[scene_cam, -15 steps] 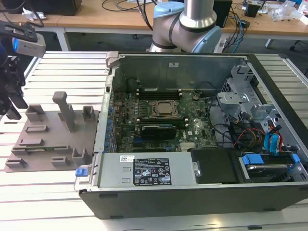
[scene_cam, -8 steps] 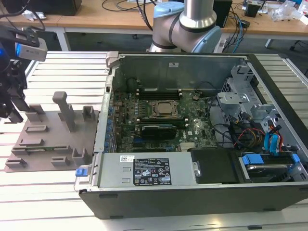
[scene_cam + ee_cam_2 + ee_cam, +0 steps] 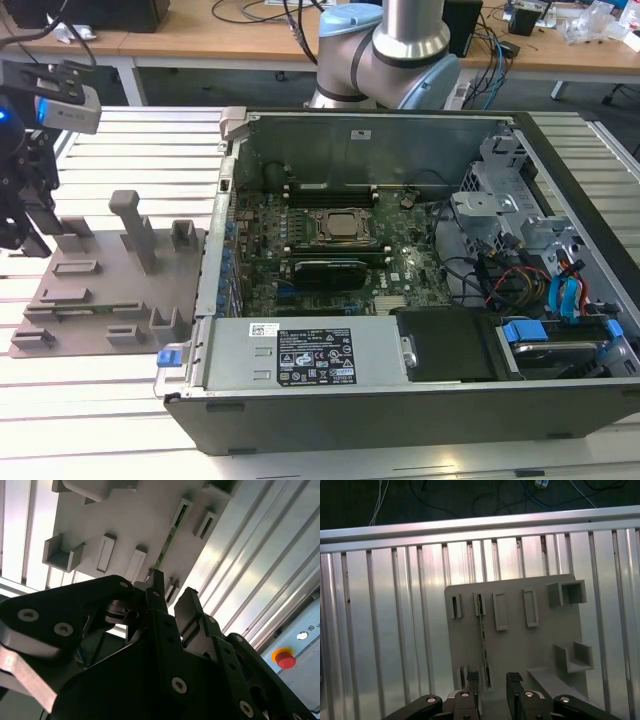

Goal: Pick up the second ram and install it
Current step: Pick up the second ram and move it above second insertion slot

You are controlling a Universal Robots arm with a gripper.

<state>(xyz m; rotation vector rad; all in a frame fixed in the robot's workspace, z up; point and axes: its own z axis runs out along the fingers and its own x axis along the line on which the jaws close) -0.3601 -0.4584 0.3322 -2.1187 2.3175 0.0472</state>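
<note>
White label (image 3: 322, 357) on power supply (image 3: 235, 362): print unreadable.

Open PC case (image 3: 400, 425) across the centre and the exterior view's right, lid off, flat on slatted aluminium tabletop (image 3: 100, 410). Inside: green motherboard (image 3: 262, 245), CPU socket (image 3: 338, 228) mid-board, grey power supply (image 3: 235, 350) along the near wall. Blue-tabbed drive bay (image 3: 525, 335) lower right, red and yellow cables (image 3: 520, 280) just above it. Blue latch (image 3: 170, 355) at the case's lower left corner. Grey holder plate (image 3: 95, 300) at the exterior view's left, just beside the case. Same holder plate (image 3: 520, 645) on the slats in the first wrist view. Red button (image 3: 284, 657) in the second wrist view. Wooden desks (image 3: 200, 35) along the exterior view's top edge.
</note>
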